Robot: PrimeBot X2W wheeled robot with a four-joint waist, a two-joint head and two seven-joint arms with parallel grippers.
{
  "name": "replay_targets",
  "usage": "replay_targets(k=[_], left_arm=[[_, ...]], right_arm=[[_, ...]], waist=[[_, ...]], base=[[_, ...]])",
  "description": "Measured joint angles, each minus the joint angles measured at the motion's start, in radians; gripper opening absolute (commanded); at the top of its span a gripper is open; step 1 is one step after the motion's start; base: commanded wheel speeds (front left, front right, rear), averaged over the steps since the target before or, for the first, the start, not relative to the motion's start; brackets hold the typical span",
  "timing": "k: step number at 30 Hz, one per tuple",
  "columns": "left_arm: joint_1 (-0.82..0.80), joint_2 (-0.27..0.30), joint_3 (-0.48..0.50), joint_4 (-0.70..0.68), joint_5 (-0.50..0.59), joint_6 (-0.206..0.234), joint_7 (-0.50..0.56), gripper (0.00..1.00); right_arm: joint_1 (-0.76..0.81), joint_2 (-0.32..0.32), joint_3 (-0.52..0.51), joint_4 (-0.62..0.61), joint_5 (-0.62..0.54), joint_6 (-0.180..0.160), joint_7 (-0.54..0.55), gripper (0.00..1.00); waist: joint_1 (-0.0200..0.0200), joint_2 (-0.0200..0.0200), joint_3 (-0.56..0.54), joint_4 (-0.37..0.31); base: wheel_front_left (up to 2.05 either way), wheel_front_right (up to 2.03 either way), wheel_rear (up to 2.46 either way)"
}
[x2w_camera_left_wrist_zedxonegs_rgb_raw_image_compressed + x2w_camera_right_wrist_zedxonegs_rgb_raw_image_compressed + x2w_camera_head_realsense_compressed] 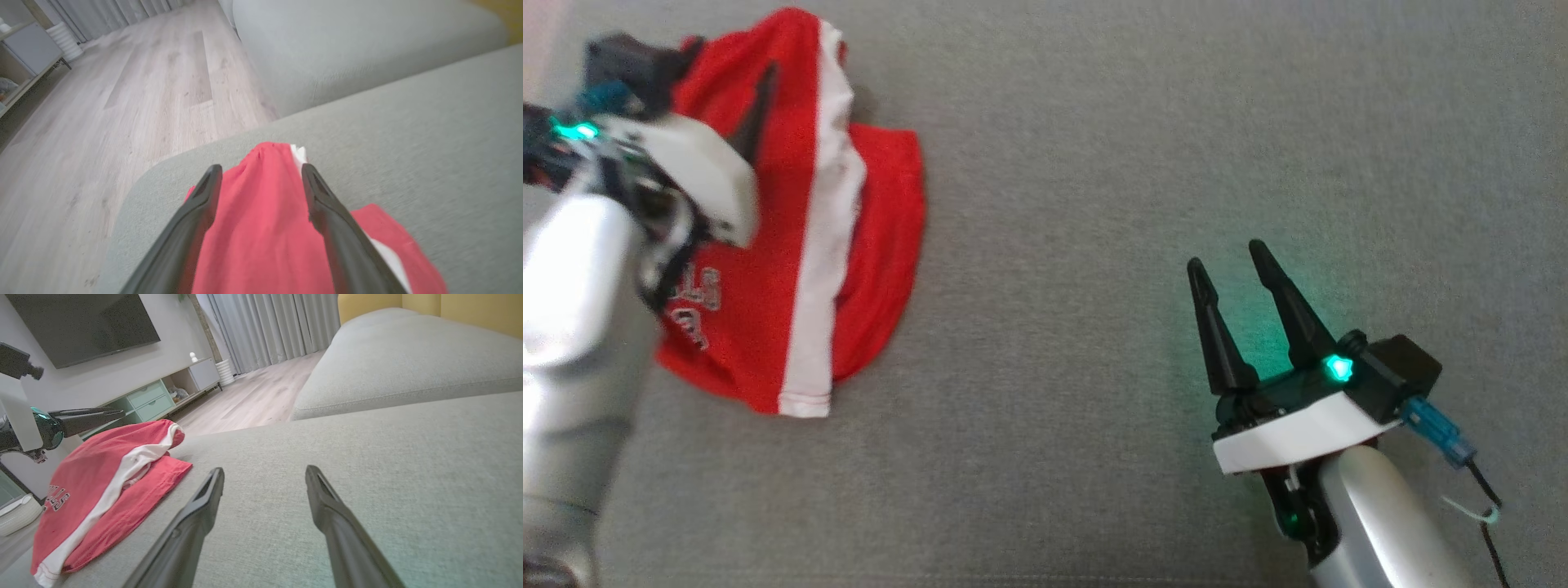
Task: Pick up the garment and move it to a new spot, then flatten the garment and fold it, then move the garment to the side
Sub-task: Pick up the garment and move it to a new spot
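The garment (800,245) is red with a white stripe and pale lettering, lying crumpled at the left of the grey sofa seat (1078,163). My left gripper (734,57) hovers over its far part, open. In the left wrist view the red garment (261,228) lies under and between the spread fingers of the left gripper (261,168). My right gripper (1227,255) stands open over bare cushion at the lower right, well apart from the cloth. The right wrist view has the garment (102,477) to the left of the right gripper (265,469).
The seat's rounded edge (135,192) drops to a wooden floor (122,102) just beyond the garment. Another grey cushion (408,355) rises at the far side. A cabinet (155,402) and a white basket (16,510) stand off the sofa.
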Motion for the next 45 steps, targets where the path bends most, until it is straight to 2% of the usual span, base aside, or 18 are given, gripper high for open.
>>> replay_targets(k=[6, 12, 13, 14, 17, 24, 28, 33, 38, 43, 45], left_arm=[[-0.128, 0.094, -0.075, 0.176, -0.048, 0.000, 0.069, 1.00], [-0.143, 0.109, -0.113, 0.290, -0.087, 0.000, 0.125, 1.00], [-0.143, 0.112, -0.114, 0.298, -0.097, 0.000, 0.125, 0.30], [-0.143, 0.117, -0.125, 0.299, -0.103, 0.000, 0.119, 0.00], [-0.142, 0.116, -0.146, 0.298, -0.133, 0.000, 0.061, 0.00], [-0.144, 0.106, -0.144, 0.249, -0.187, 0.000, -0.202, 0.00], [-0.145, 0.108, -0.151, 0.190, -0.194, 0.000, -0.257, 0.00], [-0.142, 0.118, -0.159, 0.051, -0.235, 0.000, -0.266, 0.00], [-0.108, 0.121, -0.172, -0.112, -0.258, 0.010, -0.195, 0.00], [-0.066, 0.102, -0.215, -0.262, -0.277, 0.036, -0.110, 0.00], [-0.064, 0.069, -0.250, -0.318, -0.277, 0.045, -0.068, 0.00]], right_arm=[[-0.036, -0.001, 0.007, -0.004, 0.016, 0.000, 0.000, 1.00], [-0.042, -0.001, 0.008, -0.016, 0.039, 0.000, 0.000, 1.00], [-0.042, -0.001, 0.010, -0.018, 0.041, 0.000, 0.000, 1.00], [-0.042, -0.001, 0.011, -0.021, 0.041, 0.000, 0.000, 1.00], [-0.041, -0.001, 0.011, -0.021, 0.041, 0.000, 0.000, 1.00], [-0.031, -0.001, 0.012, -0.001, 0.053, 0.000, 0.000, 1.00], [-0.004, -0.001, 0.014, 0.002, 0.062, 0.000, 0.000, 1.00], [0.046, -0.001, 0.017, 0.017, 0.075, 0.000, 0.000, 1.00], [0.049, -0.001, 0.038, 0.017, 0.097, 0.000, 0.000, 1.00], [0.049, -0.001, 0.045, 0.003, 0.120, 0.000, 0.000, 1.00], [0.041, -0.001, 0.062, -0.003, 0.135, 0.000, 0.000, 1.00]], waist=[[-0.0001, 0.0000, 0.083, -0.077], [-0.0002, 0.0000, 0.110, -0.125], [-0.0002, 0.0000, 0.110, -0.129], [-0.0002, 0.0000, 0.109, -0.133], [-0.0002, 0.0000, 0.096, -0.136], [-0.0004, 0.0000, 0.024, -0.139], [-0.0004, 0.0000, -0.019, -0.143], [-0.0006, 0.0001, -0.087, -0.145], [-0.0006, 0.0001, -0.134, -0.158], [-0.0005, 0.0001, -0.147, -0.207], [-0.0003, 0.0001, -0.144, -0.248]], base=[[0.00, 0.00, 0.00], [0.00, 0.00, 0.00], [0.00, 0.00, 0.00], [0.00, 0.00, 0.00], [0.00, 0.00, 0.00], [0.00, 0.00, 0.00], [0.00, 0.00, 0.00], [0.00, 0.00, 0.00], [0.00, 0.00, 0.00], [0.00, 0.00, 0.00], [0.00, 0.00, 0.00]])
